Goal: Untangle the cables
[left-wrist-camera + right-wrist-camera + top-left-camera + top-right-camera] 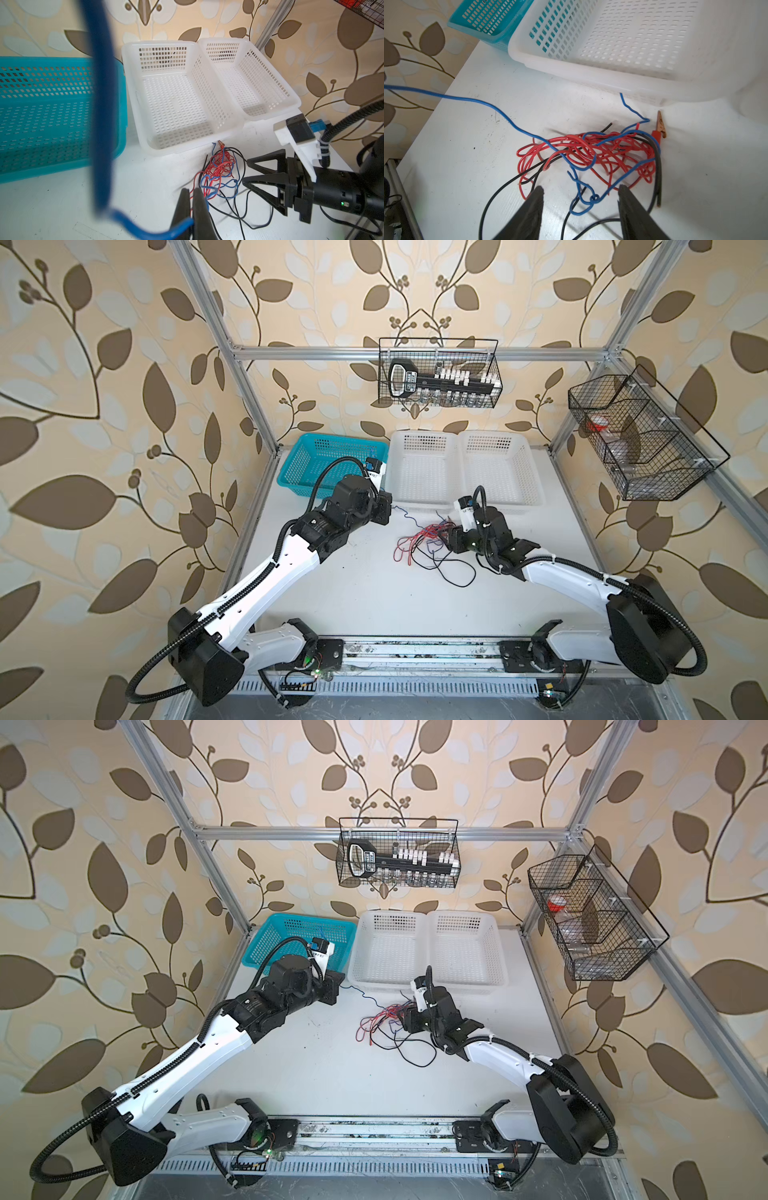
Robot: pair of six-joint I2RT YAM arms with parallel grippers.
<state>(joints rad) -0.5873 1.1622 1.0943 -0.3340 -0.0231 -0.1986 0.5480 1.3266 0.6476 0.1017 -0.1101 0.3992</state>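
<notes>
1. The left fingers [200, 209] are clamping tight on the blue cable [475, 101], which is stretching across the desk [467, 166] from the tangled cables [591, 149].
2. The right fingers [529, 216], spread apart and gripping nothing, are straddling its knot [593, 198]; the right arm is sitting nearer the tangle.

White table [365, 593], seemingly scuffed: cables [419, 537], teal basket [307, 460], two white baskets [419, 477].

Nothing can be read for certain; the white label on the black handled tool [406, 378] inside the black wire basket [436, 339] is blurred; dark print on the right arm's white camera bracket [465, 512], below that basket, is too small.
</notes>
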